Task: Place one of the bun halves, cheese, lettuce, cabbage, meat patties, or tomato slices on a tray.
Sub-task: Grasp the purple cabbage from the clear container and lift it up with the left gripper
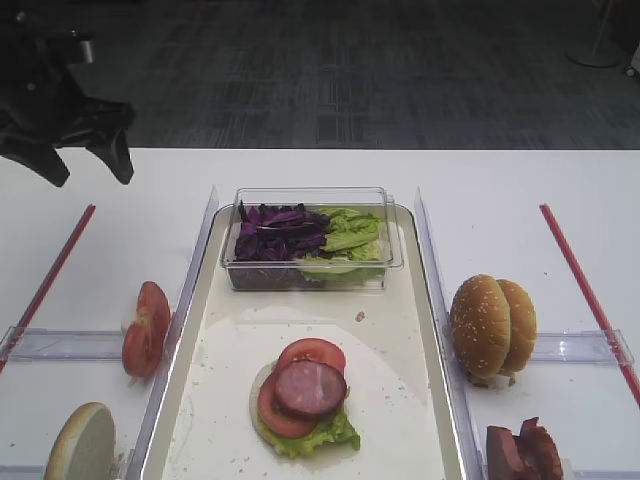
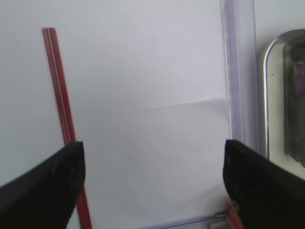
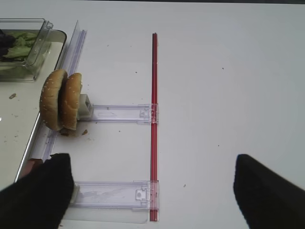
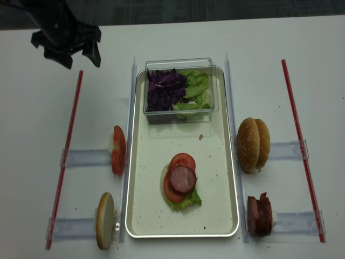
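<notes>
left gripper: low at far left, jaws spread wide, empty | right gripper: jaws apart, empty

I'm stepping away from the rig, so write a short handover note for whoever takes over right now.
Left end effector: open, empty, hovering over the table's far left corner, away from the food.
Right end effector: open, empty, aimed toward the right side.
On the tray: a stack of bun base, lettuce, tomato and a meat slice; clear box with cabbage and lettuce.
Off the tray: tomato slices and one bun half on the left, meat patties on the right.
Left: pick one more ingredient and place it on the tray.
</notes>
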Controlling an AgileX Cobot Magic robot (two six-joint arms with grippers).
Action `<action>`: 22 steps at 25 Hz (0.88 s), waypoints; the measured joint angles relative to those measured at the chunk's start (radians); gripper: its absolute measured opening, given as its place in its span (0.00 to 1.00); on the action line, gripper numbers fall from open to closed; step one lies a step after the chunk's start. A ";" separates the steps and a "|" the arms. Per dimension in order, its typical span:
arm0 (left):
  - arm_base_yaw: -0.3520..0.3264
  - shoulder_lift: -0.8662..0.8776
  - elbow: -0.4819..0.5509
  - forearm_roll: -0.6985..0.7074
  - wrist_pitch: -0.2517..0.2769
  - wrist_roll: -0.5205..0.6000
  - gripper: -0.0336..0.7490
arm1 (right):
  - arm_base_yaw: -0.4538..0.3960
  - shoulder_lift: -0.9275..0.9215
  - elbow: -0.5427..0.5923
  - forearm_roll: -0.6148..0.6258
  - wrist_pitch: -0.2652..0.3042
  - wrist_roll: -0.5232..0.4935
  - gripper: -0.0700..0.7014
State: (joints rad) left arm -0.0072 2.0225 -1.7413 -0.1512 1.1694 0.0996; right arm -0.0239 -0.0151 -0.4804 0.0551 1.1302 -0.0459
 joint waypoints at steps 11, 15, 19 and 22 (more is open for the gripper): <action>-0.002 0.138 -0.050 -0.001 0.040 0.000 0.74 | 0.000 0.000 0.000 0.000 0.000 0.000 0.99; -0.002 0.138 -0.053 -0.001 0.040 0.000 0.74 | 0.000 0.000 0.000 0.000 0.000 0.000 0.99; -0.002 0.138 -0.053 -0.001 0.040 0.000 0.74 | 0.000 0.000 0.000 0.000 0.000 0.000 0.99; -0.002 0.138 -0.053 -0.001 0.040 0.000 0.74 | 0.000 0.000 0.000 0.000 0.000 0.000 0.99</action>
State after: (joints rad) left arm -0.0090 2.1605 -1.7947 -0.1521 1.2097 0.0996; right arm -0.0239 -0.0151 -0.4804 0.0551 1.1302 -0.0459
